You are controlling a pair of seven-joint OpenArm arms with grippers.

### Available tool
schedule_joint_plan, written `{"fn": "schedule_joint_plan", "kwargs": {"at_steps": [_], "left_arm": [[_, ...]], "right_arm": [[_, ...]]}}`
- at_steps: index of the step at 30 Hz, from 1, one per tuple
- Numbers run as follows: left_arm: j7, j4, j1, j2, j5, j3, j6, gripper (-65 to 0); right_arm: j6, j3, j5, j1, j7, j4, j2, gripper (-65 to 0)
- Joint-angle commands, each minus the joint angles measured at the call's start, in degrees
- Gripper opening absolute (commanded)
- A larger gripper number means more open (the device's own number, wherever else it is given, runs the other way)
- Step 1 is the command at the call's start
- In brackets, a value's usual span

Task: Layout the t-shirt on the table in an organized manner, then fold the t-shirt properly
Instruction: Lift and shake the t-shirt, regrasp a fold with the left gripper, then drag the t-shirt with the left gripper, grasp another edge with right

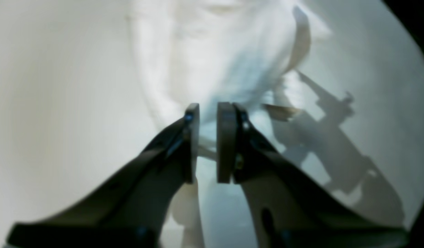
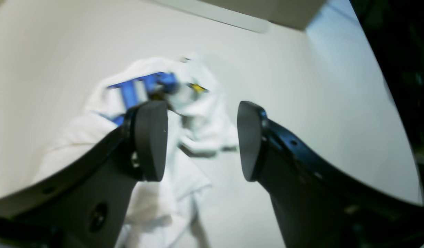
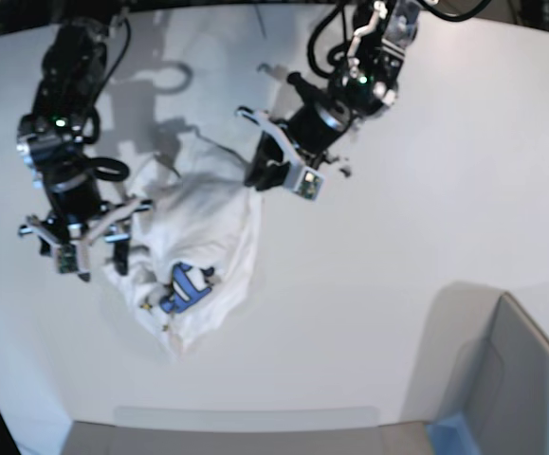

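The t-shirt (image 3: 198,242) lies crumpled on the table (image 3: 397,237); the right gripper (image 2: 201,141) is spread wide and empty, the left gripper (image 1: 208,137) barely parted over cloth, grip unclear; best to regrasp separate edges and spread.

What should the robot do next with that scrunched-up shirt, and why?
Probably bring the open right gripper down to pinch an edge of the t-shirt and pull it outward. The shirt lies crumpled on the table, print partly hidden, so it needs spreading before folding.
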Motion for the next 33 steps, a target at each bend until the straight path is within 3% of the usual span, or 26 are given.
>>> {"fn": "schedule_joint_plan", "kwargs": {"at_steps": [1, 5, 8, 12, 33], "left_arm": [[-0.8, -1.1, -0.3, 0.7, -0.9, -0.3, 0.3, -50.2], [-1.1, -7.3, -0.5, 2.3, -2.4, -1.9, 1.6, -46.9], [-1.3, -8.2, -0.6, 3.1, -2.5, -2.4, 3.7, -46.7], [-1.4, -8.2, -0.6, 4.4, -2.5, -1.9, 3.8, -46.7], [-1.1, -12.8, -5.0, 8.0, -2.6, -1.8, 3.7, -46.6]], "right_arm": [[0.0, 2.4, 2.7, -1.4, 1.1, 0.9, 2.0, -32.8], [0.0, 8.6, 11.2, -8.8, 1.1, -0.6, 6.8, -32.8], [0.0, 13.8, 15.2, -13.1, 1.1, -2.6, 7.4, -32.8], [0.4, 17.4, 18.0, -16.8, 1.2, -5.2, 7.5, -32.8], [0.4, 17.7, 18.2, -22.4, 1.4, -5.1, 7.3, -32.8]]}}
